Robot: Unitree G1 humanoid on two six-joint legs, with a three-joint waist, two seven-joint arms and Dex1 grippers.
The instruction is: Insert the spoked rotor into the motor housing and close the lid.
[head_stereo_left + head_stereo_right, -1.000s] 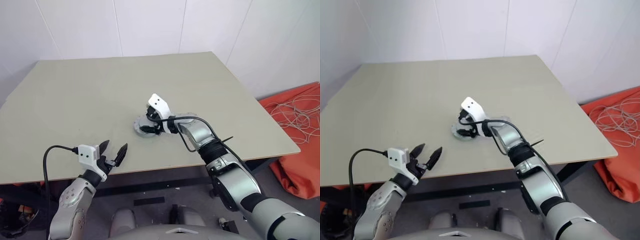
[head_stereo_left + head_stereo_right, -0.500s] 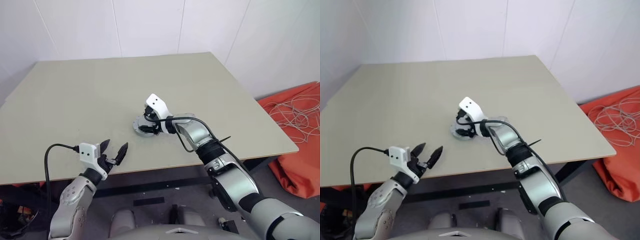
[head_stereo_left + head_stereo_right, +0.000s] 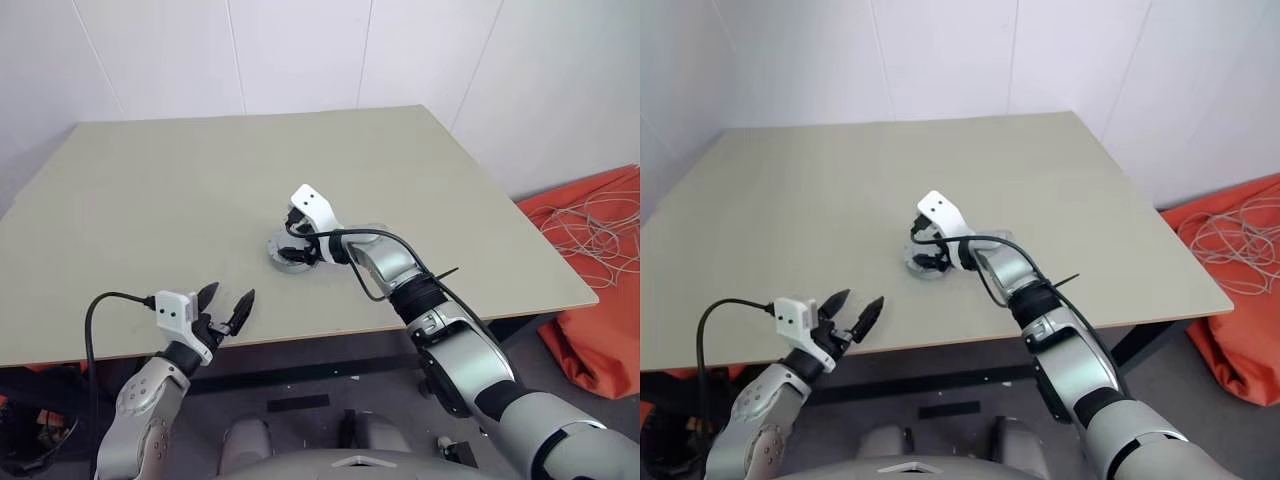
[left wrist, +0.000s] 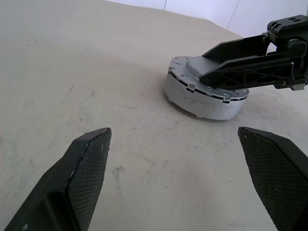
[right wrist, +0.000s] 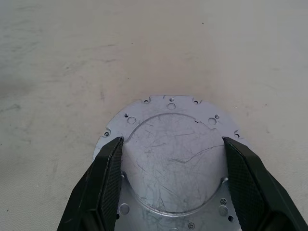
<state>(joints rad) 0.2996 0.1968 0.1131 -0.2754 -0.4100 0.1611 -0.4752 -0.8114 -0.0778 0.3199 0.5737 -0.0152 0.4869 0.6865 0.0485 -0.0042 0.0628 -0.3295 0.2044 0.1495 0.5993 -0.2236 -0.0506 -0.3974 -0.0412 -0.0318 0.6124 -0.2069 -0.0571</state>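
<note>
The motor housing, a short silver-grey cylinder, stands near the middle of the table. The lid, a scratched silver disc with small holes round its rim, lies on top of it. My right gripper reaches down over it, a finger on either side of the lid's raised round centre and close against it. Nearer the table's front edge my left gripper hovers open and empty, pointing at the housing from a short way off. The spoked rotor is out of view.
The table's front edge runs just under my left gripper, and its right edge slopes off beside my right arm. An orange cloth with loose white cords lies on the floor to the right. White walls stand behind the table.
</note>
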